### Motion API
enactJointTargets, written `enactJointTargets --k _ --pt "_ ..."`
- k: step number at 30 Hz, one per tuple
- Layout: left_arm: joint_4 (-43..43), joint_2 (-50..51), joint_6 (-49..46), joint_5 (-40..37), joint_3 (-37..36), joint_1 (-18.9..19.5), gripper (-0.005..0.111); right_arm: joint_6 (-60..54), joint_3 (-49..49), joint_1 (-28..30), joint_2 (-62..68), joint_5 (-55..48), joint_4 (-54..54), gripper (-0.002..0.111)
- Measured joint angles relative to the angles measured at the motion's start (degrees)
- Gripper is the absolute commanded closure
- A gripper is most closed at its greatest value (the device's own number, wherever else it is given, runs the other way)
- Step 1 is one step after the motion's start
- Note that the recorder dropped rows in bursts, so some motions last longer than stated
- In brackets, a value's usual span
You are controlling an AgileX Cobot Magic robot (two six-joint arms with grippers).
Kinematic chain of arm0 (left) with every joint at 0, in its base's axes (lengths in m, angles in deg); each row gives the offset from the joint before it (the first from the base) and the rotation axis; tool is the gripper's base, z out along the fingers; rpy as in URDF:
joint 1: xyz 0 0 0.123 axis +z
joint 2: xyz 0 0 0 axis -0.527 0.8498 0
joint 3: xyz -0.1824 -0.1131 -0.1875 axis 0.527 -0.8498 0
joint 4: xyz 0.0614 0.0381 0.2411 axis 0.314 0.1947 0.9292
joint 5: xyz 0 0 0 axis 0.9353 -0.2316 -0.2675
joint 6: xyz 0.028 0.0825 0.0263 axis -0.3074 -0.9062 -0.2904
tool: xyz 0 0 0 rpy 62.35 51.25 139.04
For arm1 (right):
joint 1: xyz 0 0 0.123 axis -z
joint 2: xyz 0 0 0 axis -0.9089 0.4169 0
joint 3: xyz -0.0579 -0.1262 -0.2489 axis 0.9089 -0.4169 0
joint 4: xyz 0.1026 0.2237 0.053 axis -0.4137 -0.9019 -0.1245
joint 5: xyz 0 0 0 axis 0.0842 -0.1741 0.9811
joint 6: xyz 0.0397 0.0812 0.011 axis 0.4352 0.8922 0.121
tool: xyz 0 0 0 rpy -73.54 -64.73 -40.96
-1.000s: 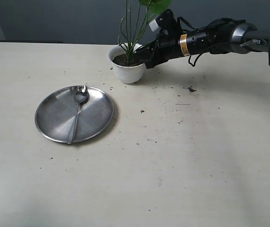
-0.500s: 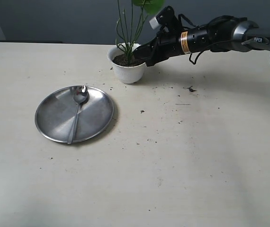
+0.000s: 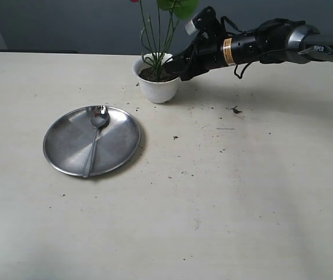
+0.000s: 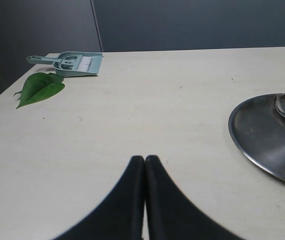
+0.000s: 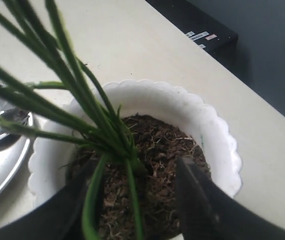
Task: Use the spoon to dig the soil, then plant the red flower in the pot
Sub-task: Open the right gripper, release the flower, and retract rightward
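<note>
- Fingers [image 5: 202, 200] of the right gripper [image 5: 132, 171] are spread apart, low over the pot [image 3: 158, 87], one on each side of the flower's stems [image 5: 107, 135]. There's a clear gap on one side, so nothing is clamped!
- The flower [image 3: 155, 35] stands upright in the pot with its stems rooted in the soil [image 5: 157, 150]. Its green leaf [image 3: 181, 6] and a sliver of red petal [image 3: 134, 1] sit right at the top edge of the exterior view.
- The pot sits at the far side of the table [image 3: 242, 192], and it's filled with dark soil nearly to its wavy rim.
- Left gripper [image 4: 144, 159]: fingers pressed flat together, holding nothing, above bare table just beside the plate [image 3: 67, 149].
- The spoon [image 3: 96, 131] lies on the plate, bowl towards the pot and handle towards the near rim.
- Dark crumbs [image 3: 234, 109] are scattered on the table to the right of the pot.
- The left wrist view catches a loose green leaf [image 4: 40, 86] and a small dustpan [image 4: 72, 62] near the table's far corner.
</note>
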Motion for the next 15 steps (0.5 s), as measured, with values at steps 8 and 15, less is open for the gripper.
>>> enactJointTargets --k 8,15 --pt "0.0 0.0 0.0 0.0 0.0 0.0 0.107 0.9 0.0 0.2 -0.5 0.0 0.0 0.065" --pt "0.0 0.0 0.0 0.0 0.0 0.0 0.107 2.8 0.0 3.0 -0.6 3.8 0.0 0.065"
